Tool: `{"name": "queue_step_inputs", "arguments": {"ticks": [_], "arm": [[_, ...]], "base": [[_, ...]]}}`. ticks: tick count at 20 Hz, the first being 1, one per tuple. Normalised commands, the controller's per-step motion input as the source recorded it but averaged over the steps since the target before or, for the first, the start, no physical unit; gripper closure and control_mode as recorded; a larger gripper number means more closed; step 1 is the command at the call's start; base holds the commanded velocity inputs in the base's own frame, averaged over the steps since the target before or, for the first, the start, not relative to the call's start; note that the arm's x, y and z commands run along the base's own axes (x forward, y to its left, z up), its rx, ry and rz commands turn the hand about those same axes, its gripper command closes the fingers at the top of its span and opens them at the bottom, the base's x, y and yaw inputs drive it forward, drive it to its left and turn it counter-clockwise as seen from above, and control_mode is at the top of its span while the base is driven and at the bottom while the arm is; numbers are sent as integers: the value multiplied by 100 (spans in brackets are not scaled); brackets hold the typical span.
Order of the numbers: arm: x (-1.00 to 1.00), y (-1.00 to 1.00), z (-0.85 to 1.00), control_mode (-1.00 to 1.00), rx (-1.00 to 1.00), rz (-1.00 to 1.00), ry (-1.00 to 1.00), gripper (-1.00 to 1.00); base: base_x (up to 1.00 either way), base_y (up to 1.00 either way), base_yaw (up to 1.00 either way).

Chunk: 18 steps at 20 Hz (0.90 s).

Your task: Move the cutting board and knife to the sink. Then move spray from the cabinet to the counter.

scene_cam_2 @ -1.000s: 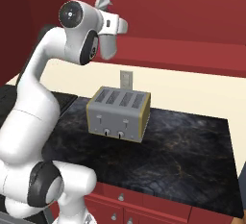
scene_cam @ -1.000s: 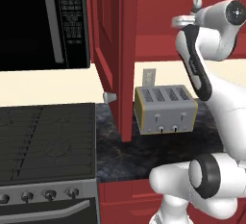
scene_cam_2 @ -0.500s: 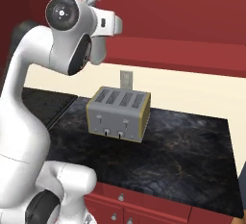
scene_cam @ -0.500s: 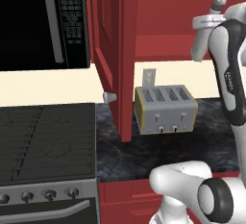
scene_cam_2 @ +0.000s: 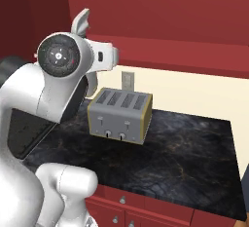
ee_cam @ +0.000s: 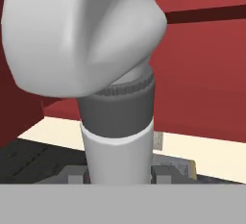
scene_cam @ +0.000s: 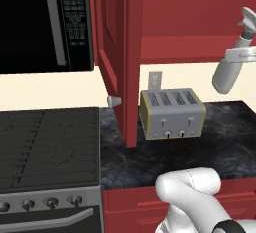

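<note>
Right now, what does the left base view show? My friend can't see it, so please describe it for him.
A pale grey-white spray bottle hangs in the air at the right, above a black stone counter where a silver four-slot toaster stands. A dark red wall cabinet has its door open, with a black microwave and stove to the left.

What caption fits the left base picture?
Spray bottle carried high above the black counter, right of the toaster.

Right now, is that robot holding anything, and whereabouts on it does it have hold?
Yes: the spray, a pale bottle, gripped at its neck just below the dark collar, between the tool fingers, above the counter.
</note>
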Motion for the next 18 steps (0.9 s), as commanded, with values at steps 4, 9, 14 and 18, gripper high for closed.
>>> {"name": "queue_step_inputs", "arguments": {"ticks": [4,9,14,18], "arm": [[-46,0,-72,-100,0,2,4,100],[-17,0,-50,-100,0,0,0,100],[0,0,-14,100,0,0,0,100],[0,0,0,100,0,0,0,100]], "base": [[0,0,0],[0,0,0],[0,0,0],[-18,-4,0]]}}
